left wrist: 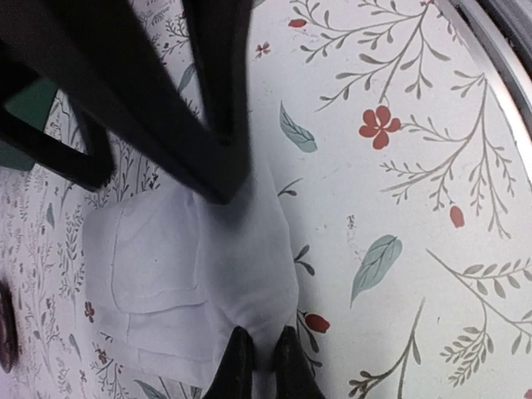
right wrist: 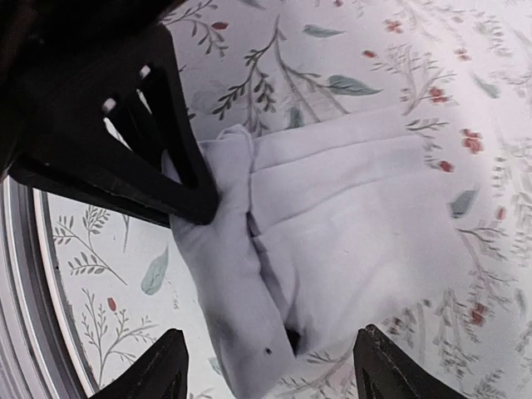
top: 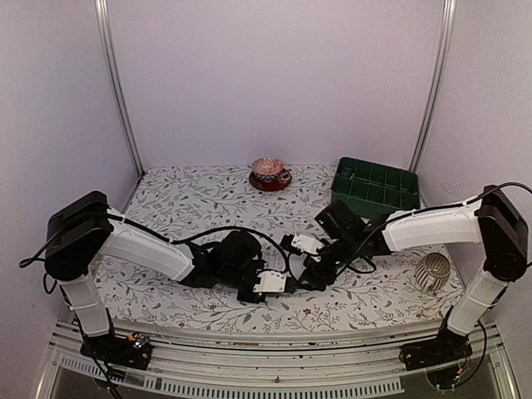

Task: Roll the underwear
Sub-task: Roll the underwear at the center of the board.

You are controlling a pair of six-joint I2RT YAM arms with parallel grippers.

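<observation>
Left wrist: left end effector [left wrist: 264, 342] clenches underwear [left wrist: 183, 266] edge, right end effector [right wrist: 273, 349] released. Rolling seems starting; next, turn that edge over.

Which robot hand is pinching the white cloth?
The left gripper: its fingers pinch the white underwear's edge, while the right gripper stands wide open.
</observation>
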